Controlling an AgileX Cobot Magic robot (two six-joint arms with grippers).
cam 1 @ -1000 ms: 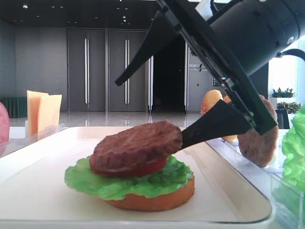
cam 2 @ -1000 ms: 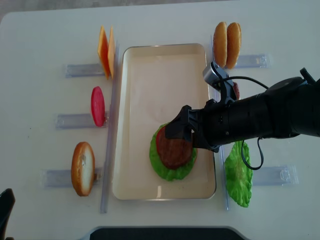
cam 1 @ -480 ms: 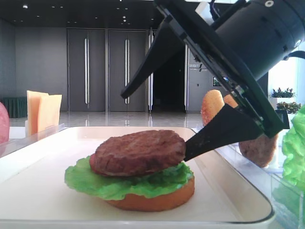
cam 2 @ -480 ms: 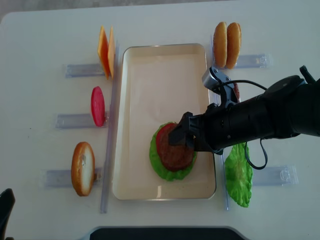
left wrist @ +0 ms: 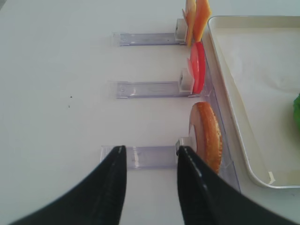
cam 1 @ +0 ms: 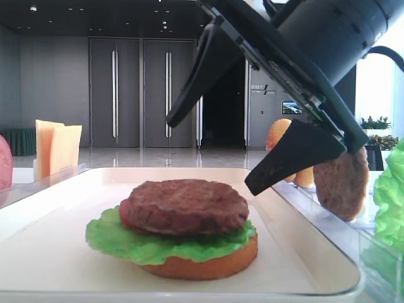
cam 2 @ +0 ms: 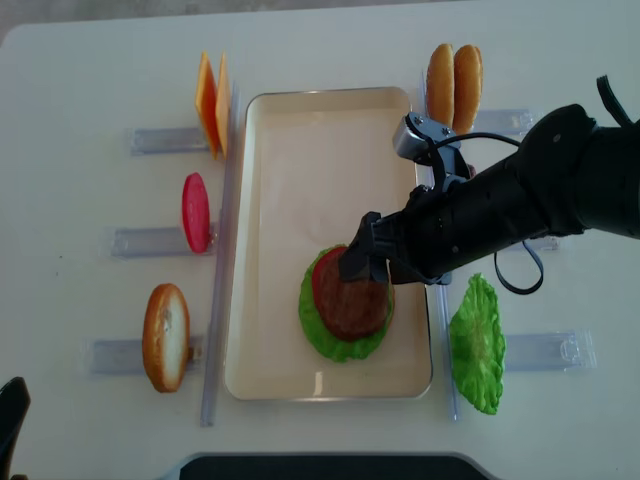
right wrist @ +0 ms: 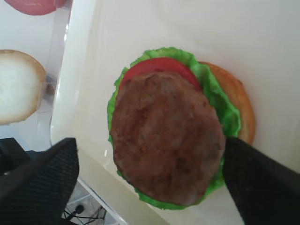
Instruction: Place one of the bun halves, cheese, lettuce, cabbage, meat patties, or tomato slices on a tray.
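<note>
Since the earlier frame the meat patty (cam 1: 184, 206) had dropped from its tilt to lie flat on the tomato slice (right wrist: 159, 68), lettuce (cam 1: 158, 245) and bun half (cam 1: 208, 264) stacked on the tray (cam 2: 300, 130). My right gripper (cam 1: 237, 129) had lifted clear, jaws wide and empty. Placing looked finished; next I judged I should withdraw rightward.

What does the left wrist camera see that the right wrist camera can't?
Only the left wrist view shows the cheese and the open left gripper. Only the right wrist view shows the meat patty stacked on tomato and lettuce, with the open right gripper above. Both show the tray.
</note>
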